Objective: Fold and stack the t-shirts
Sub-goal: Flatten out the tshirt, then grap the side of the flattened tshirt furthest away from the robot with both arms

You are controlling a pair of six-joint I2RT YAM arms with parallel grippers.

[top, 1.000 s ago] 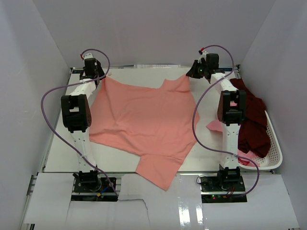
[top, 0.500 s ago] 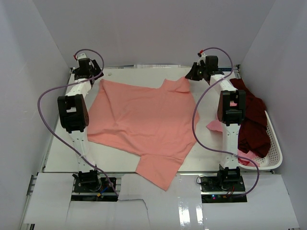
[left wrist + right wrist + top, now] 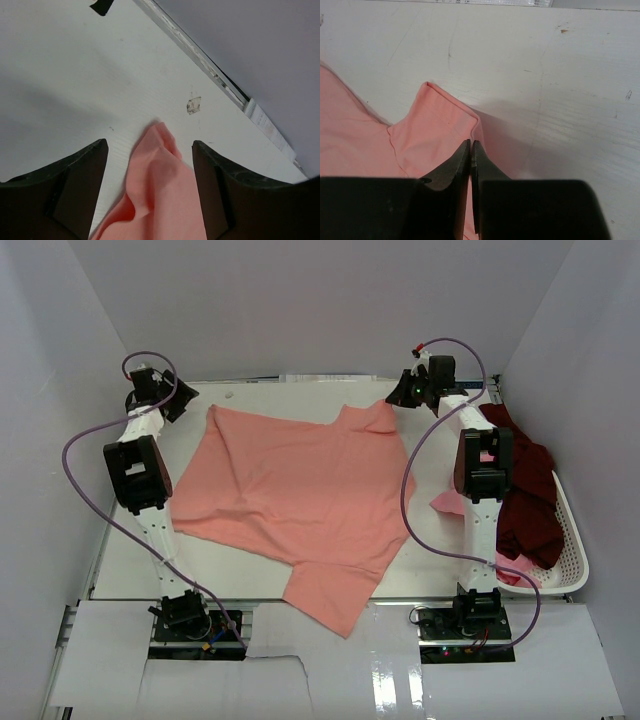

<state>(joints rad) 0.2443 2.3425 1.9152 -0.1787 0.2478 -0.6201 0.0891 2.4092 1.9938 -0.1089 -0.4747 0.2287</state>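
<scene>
A salmon-pink t-shirt (image 3: 300,490) lies spread over the table, one sleeve hanging past the near edge. My left gripper (image 3: 168,400) is open at the far left, drawn back from the shirt's far left corner (image 3: 160,165). That corner lies loose on the table between the fingers in the left wrist view. My right gripper (image 3: 404,393) is shut on the shirt's far right corner (image 3: 445,125), with the cloth's edge running up into the closed jaws. A dark maroon t-shirt (image 3: 525,490) and a lighter pink one (image 3: 445,502) lie bunched at the right.
A white slotted basket (image 3: 575,555) stands at the right edge under the maroon shirt. The enclosure walls stand close behind both grippers. A taped strip (image 3: 260,112) runs along the table's far edge.
My left gripper has pulled away to the left from the shirt's far left corner, which now lies on the table. The right arm has not moved.
</scene>
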